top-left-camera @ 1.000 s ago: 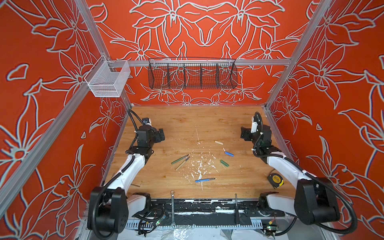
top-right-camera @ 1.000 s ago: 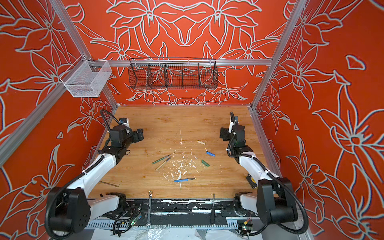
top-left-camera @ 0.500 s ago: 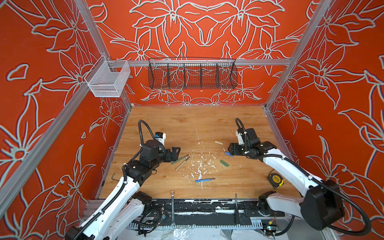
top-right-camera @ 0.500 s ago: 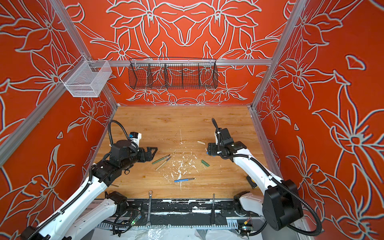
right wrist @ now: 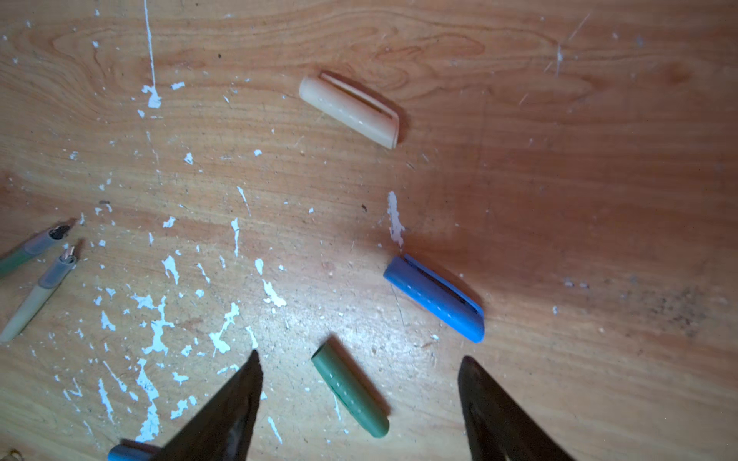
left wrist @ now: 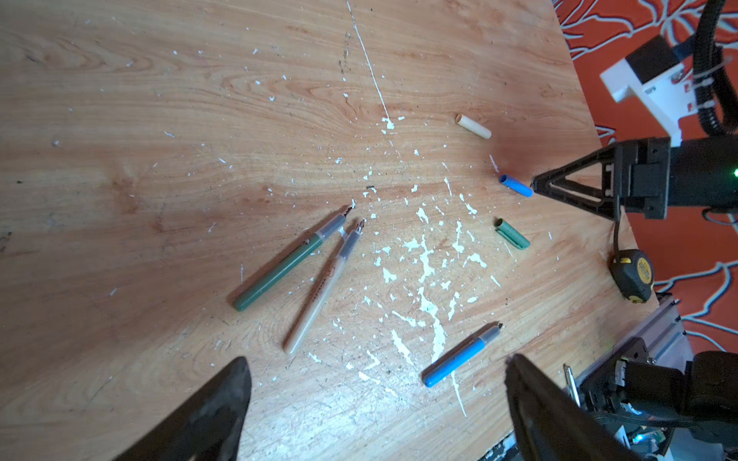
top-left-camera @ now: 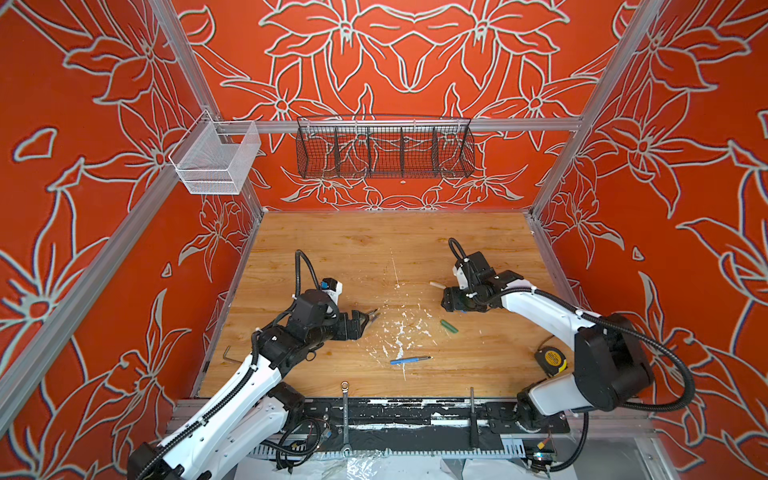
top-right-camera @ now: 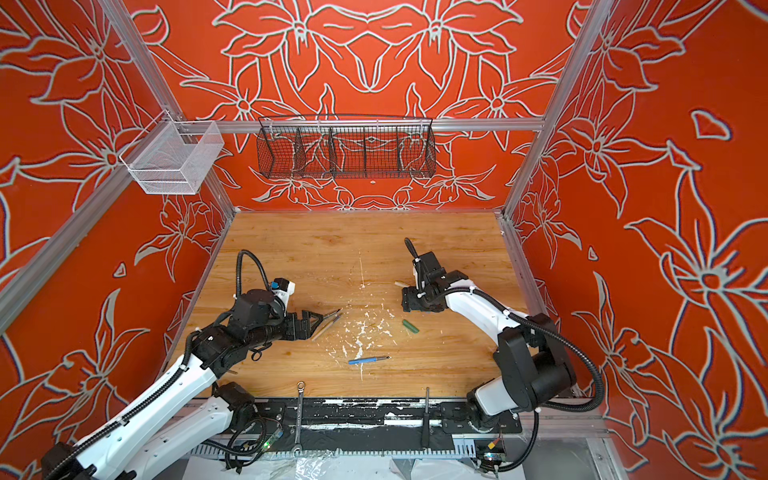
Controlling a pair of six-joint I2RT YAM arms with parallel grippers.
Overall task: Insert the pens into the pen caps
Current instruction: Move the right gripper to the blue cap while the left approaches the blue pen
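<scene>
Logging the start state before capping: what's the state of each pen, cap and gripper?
green pen, uncapped, lying on the table
tan pen, uncapped, lying beside the green pen
blue pen, uncapped, lying apart from the other two
green cap, off its pen, loose on the table
tan cap, off its pen, loose
blue cap, off its pen, loose
left gripper, open, holding nothing
right gripper, open, holding nothing

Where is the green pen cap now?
In both top views the green pen cap lies on the table right of middle, between the right gripper and the blue pen.
</scene>
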